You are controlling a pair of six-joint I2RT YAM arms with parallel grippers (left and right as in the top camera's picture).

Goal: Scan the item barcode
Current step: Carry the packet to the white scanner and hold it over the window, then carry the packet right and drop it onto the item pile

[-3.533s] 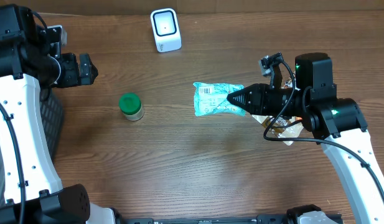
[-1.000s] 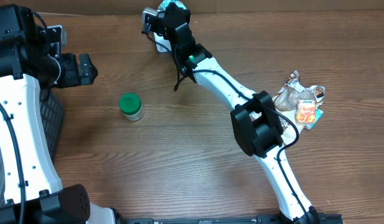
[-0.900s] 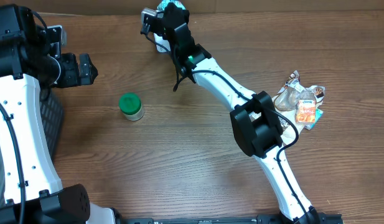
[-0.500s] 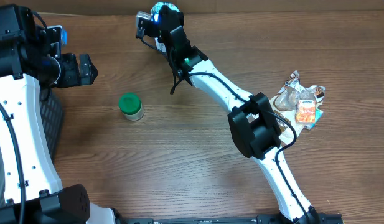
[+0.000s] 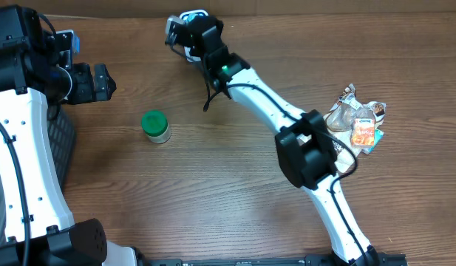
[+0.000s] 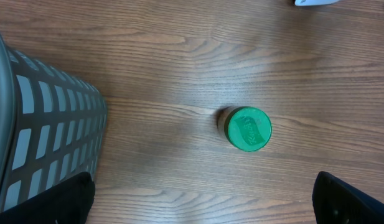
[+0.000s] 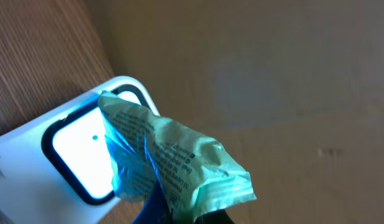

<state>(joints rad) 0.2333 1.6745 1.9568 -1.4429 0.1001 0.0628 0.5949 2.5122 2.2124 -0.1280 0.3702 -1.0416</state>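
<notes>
**A:** Checking the right gripper [image 7: 179, 210] first. Pinched together on anything?

**B:** Yep, clamped on a crinkly pale green packet [image 7: 173, 165]. Held up off the table [image 5: 213, 192], right in front of the white scanner [image 7: 79, 155] at the far edge. Covering the right side of its lit window in the wrist view. Small print showing on the wrapper, but too blurry to read. Can't tell whether touching the scanner or just hanging in front of it.

**A:** And the left gripper [image 5: 106, 81]?

**B:** Spread wide, nothing between the fingers. Hanging over the table's left side, beside a dark mesh basket [image 6: 36, 137]. Also a green-lidded jar [image 6: 248, 129] standing upright on the wood nearby, well apart from the scanner. Then a heap of snack wrappers [image 5: 357, 124] out on the right, well apart from both grippers.
</notes>
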